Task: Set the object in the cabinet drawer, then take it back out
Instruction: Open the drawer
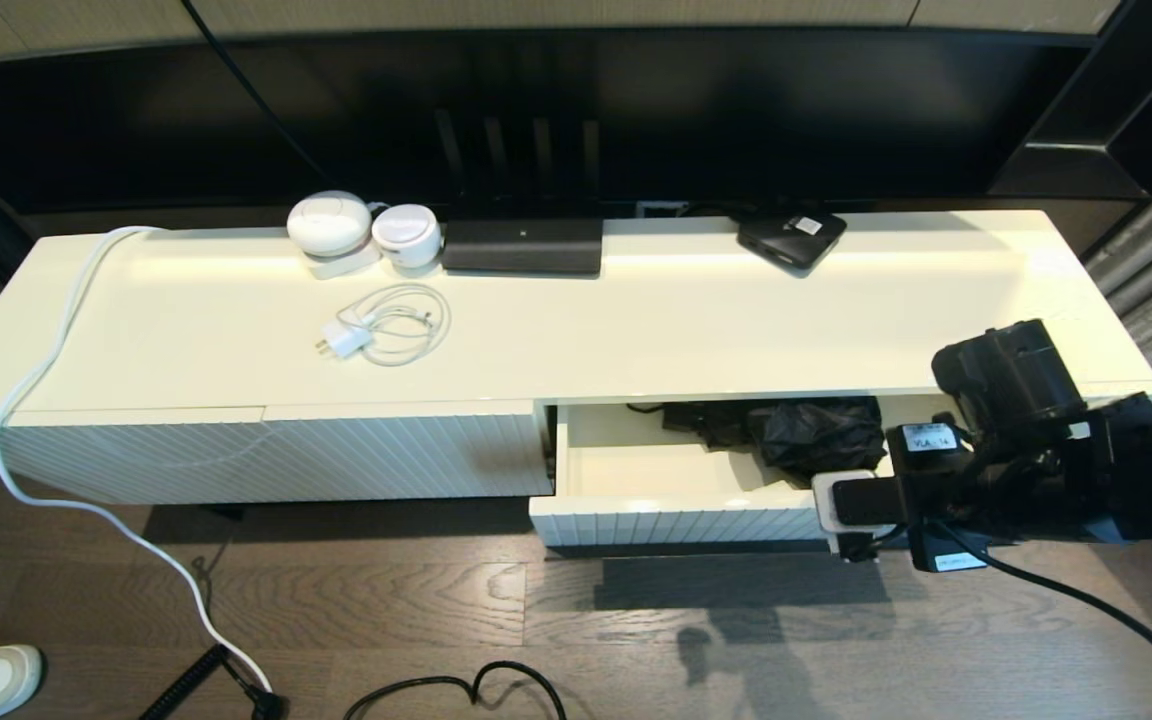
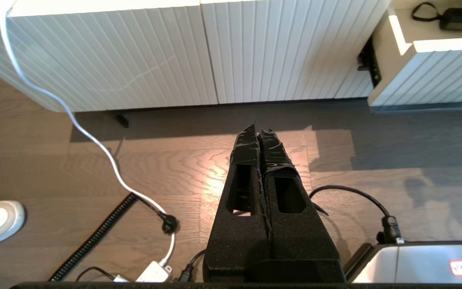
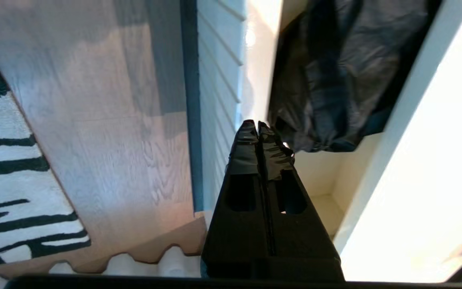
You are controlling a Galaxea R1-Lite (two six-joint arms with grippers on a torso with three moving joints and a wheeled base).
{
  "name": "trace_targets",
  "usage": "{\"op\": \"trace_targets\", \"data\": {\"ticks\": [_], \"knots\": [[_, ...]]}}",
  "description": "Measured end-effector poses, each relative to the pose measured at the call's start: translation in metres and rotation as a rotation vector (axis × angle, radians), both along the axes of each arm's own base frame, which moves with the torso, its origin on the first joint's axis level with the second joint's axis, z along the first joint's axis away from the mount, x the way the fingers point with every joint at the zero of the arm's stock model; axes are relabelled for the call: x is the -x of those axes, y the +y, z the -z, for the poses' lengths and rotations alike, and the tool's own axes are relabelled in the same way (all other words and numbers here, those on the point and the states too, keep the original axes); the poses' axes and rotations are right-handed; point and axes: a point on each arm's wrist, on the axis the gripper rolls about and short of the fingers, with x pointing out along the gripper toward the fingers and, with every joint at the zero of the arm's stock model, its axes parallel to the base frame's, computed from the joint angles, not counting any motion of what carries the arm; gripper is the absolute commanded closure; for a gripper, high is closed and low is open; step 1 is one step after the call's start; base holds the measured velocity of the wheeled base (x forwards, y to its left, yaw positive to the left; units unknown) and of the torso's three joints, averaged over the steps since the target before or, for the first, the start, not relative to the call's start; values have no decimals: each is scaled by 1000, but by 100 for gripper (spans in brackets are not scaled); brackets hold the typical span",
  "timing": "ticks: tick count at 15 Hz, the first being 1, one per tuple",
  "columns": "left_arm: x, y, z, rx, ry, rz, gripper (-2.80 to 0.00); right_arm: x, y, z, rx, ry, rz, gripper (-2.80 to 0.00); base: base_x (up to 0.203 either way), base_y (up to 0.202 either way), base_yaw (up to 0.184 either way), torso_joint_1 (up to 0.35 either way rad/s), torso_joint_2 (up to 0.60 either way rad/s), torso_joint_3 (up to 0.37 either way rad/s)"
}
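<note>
right end effector (image 3: 257, 125): closed, empty | left end effector (image 2: 260, 132): closed, parked

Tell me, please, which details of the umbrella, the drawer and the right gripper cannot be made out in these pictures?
- Umbrella in the head view: its underside is hidden from view.
- Drawer handle: the head view does not show it.
- Right gripper: the right wrist view shows it shut by the fabric, but not whether it touches it.
- Drawer's back part: covered by the cabinet top.

Home living room. Evidence: long low cream media cabinet (image 1: 636, 330) with fluted fronts, set below a dark wall panel (image 1: 576, 110); router (image 1: 522, 245), set-top box (image 1: 791, 237), phone charger (image 1: 381, 325); wood floor (image 1: 386, 600); patterned rug (image 3: 10, 160).
</note>
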Motion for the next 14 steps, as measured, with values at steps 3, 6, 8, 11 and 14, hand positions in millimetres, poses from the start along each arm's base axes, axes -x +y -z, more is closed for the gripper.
{"op": "trace_targets", "data": {"ticks": [3, 6, 8, 11, 14], "knots": [[0, 0, 0, 0, 0, 0, 0, 0, 5, -13, -20, -40, -12, 0, 0, 0, 0, 0, 0, 0], [0, 0, 0, 0, 0, 0, 0, -8, 11, -12, -26, -50, -20, 0, 0, 0, 0, 0, 0, 0], [0, 0, 0, 0, 0, 0, 0, -19, 15, -9, -37, -79, -20, 0, 0, 0, 0, 0, 0, 0], [0, 0, 0, 0, 0, 0, 0, -34, 21, 0, -41, -89, -22, 0, 0, 0, 0, 0, 0, 0], [0, 0, 0, 0, 0, 0, 0, -39, 24, 12, -24, -48, -23, 0, 0, 0, 0, 0, 0, 0]]}}
